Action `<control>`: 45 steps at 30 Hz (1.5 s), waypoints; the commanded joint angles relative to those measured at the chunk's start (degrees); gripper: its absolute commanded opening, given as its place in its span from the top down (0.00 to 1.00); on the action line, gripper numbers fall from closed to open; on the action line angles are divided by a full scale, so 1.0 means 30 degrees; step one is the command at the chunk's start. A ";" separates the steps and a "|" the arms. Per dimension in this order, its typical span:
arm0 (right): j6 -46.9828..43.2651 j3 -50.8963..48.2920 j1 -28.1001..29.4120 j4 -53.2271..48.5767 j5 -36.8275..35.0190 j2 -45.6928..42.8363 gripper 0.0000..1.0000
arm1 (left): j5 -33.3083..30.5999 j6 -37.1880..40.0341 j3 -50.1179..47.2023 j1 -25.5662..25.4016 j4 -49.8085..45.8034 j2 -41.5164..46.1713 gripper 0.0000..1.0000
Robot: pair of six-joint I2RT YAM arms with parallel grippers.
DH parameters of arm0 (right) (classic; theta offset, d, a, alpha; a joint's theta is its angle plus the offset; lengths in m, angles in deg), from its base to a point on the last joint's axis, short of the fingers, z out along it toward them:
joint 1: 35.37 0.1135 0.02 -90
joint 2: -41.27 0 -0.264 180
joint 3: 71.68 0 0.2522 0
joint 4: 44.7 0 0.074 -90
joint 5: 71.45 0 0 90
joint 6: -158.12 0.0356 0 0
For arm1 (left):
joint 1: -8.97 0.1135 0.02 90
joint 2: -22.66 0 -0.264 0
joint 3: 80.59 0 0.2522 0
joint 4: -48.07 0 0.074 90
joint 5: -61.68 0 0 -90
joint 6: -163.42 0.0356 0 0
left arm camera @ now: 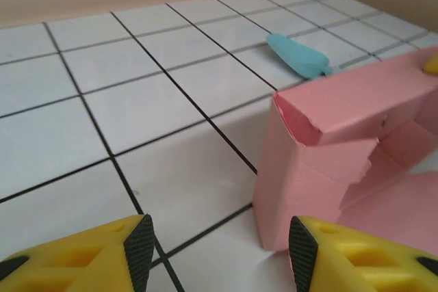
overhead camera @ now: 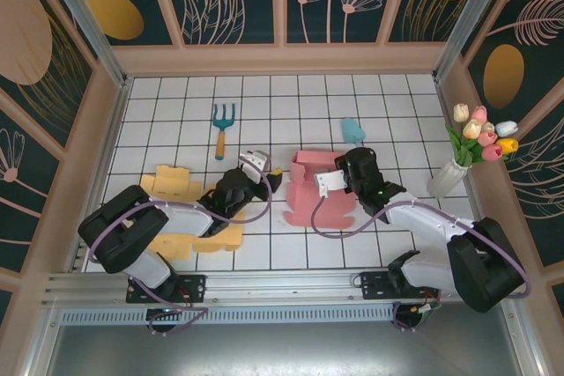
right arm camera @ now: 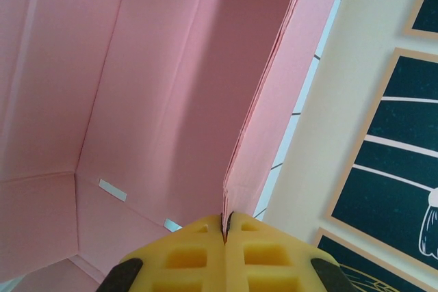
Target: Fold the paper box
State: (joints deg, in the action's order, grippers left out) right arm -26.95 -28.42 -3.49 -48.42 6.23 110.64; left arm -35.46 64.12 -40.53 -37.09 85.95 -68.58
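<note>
The pink paper box lies partly folded mid-table, with its far wall raised and flaps spread flat toward me. My right gripper is at the box's far right side; in the right wrist view it is shut on the edge of an upright pink wall. My left gripper sits just left of the box. Seen from the left wrist, it is open with bare tile between its fingers, and the box's near corner stands just ahead of the right finger.
A flat yellow cardboard blank lies under the left arm. A teal garden fork and a teal scoop lie further back. A vase of tulips stands at the right wall. Walls enclose the tiled table.
</note>
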 commanded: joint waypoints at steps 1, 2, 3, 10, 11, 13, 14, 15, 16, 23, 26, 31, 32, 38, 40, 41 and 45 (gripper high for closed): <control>0.0019 -0.0274 0.0053 -0.2014 0.0970 0.0151 1.00 | 0.2448 0.1108 0.0955 0.0055 -0.0125 -0.1518 0.43; 0.0019 -0.0266 0.0053 -0.2046 0.0968 0.0168 1.00 | 0.3111 0.1342 0.1249 0.0156 -0.0079 -0.2013 0.44; 0.0019 -0.0259 0.0042 -0.2053 0.0970 0.0183 1.00 | 0.3500 0.1472 0.1525 0.0177 -0.0050 -0.2205 0.44; -0.0040 -0.0201 0.0011 -0.2083 0.1000 0.0373 1.00 | 0.3007 0.1998 0.2673 0.0347 0.0819 -0.4719 0.46; -0.0040 -0.0193 0.0009 -0.2071 0.0999 0.0426 1.00 | 0.2921 0.2093 0.2848 0.0411 0.0778 -0.4891 0.46; -0.0068 -0.0192 0.0012 -0.2090 0.0977 0.0543 1.00 | 0.2841 0.2206 0.3116 0.0601 0.0725 -0.5164 0.46; -0.0069 -0.0193 0.0040 -0.2064 0.0970 0.0622 1.00 | 0.3073 0.2186 0.3224 0.0768 0.0759 -0.5275 0.47; -0.0069 -0.0193 0.0045 -0.2051 0.0966 0.0696 1.00 | 0.3316 0.2120 0.3337 0.0870 0.0805 -0.5383 0.47; -0.0047 -0.0193 0.0039 -0.2036 0.0970 0.0744 1.00 | 0.3583 0.2079 0.3485 0.0961 0.0783 -0.5539 0.47; -0.0009 -0.0121 0.0111 -0.2075 0.0818 0.1027 1.00 | 0.5323 0.1425 0.4783 0.0999 0.0397 -0.6662 0.49; -0.0008 -0.0142 0.0155 -0.2062 0.0787 0.0950 1.00 | 0.5901 0.1039 0.4855 0.1007 0.0566 -0.6793 0.50; 0.0026 -0.0072 0.0155 -0.2041 0.0853 0.0847 1.00 | 0.5751 0.0366 0.4864 0.0970 0.0734 -0.6480 0.52; 0.0036 -0.0104 0.0170 -0.2055 0.0825 0.0873 1.00 | 0.5517 0.0303 0.5011 0.0970 0.0570 -0.6488 0.53; 0.0026 -0.0106 0.0314 -0.2050 0.0795 0.0932 1.00 | 0.4656 0.0049 0.5611 0.0883 0.0325 -0.6855 0.54; 0.0019 -0.0105 0.0331 -0.2061 0.0793 0.0972 1.00 | 0.4283 -0.0085 0.5631 0.0823 0.0572 -0.6961 0.55; 0.0035 -0.0085 0.0362 -0.2063 0.0795 0.0961 1.00 | 0.4172 -0.0213 0.5633 0.0799 0.0751 -0.7012 0.56; 0.0034 -0.0077 0.0405 -0.2086 0.0851 0.1005 1.00 | 0.3446 -0.0477 0.5872 0.0440 0.1036 -0.7141 0.59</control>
State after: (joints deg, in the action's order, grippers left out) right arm -26.97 -28.18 -3.42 -47.90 6.12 111.73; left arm -21.91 64.12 -24.62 -35.10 86.65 -88.86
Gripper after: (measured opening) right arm 0.064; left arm 0.417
